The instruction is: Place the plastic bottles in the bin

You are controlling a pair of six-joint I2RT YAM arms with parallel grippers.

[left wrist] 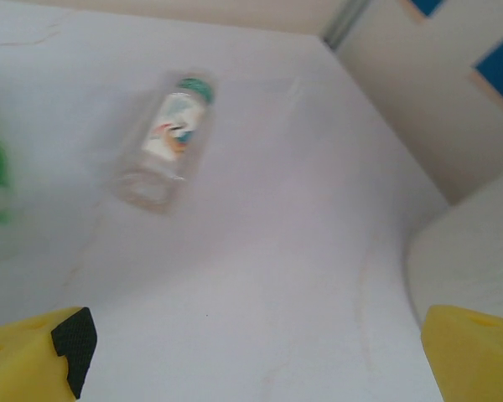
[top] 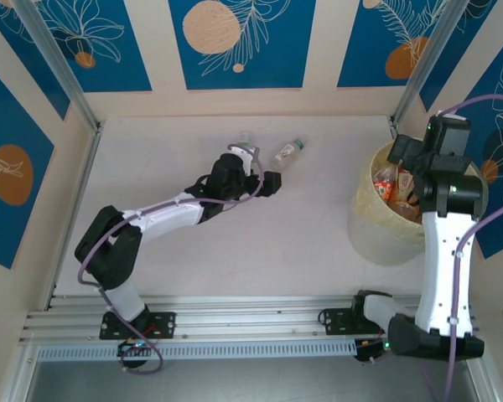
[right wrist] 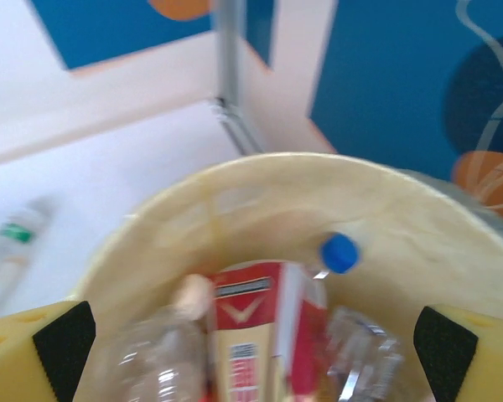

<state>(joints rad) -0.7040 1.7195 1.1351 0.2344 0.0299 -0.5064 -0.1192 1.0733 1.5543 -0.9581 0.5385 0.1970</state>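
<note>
**A:** Where do the plastic bottles lie?

**B:** Two are out on the white table (top: 193, 260). The green-capped bottle (top: 289, 153) lies on its side in the upper middle of the overhead view. A second bottle (top: 246, 141) sits just left of it, partly hidden behind the left arm's wrist. The others are heaped in the bin (top: 377, 230) at the right of that frame.

**A:** And the left gripper?

**B:** The left gripper (top: 271, 182) sits just below the green-capped bottle, near it but apart. In its wrist view the yellow fingers (left wrist: 33, 356) stand in the two lower corners, spread wide, with bare table between them. It has hold of nothing. The green-capped bottle shows blurred in the upper left of that view. There is also a green smear at the left edge, and I cannot tell what it is.

**A:** The right one?

**B:** The right gripper (right wrist: 251, 343) hangs above the bin, whose pale rim curves across the middle of the wrist view. Its fingers (right wrist: 42, 352) are pushed out to the lower corners, fully parted, gripping nothing. Below them, inside the bin, lie a red-and-white package (right wrist: 256, 335) and a clear bottle (right wrist: 151, 360) to its left. A blue cap (right wrist: 339, 252) rests against the inner wall. All of it is blurred.
</note>
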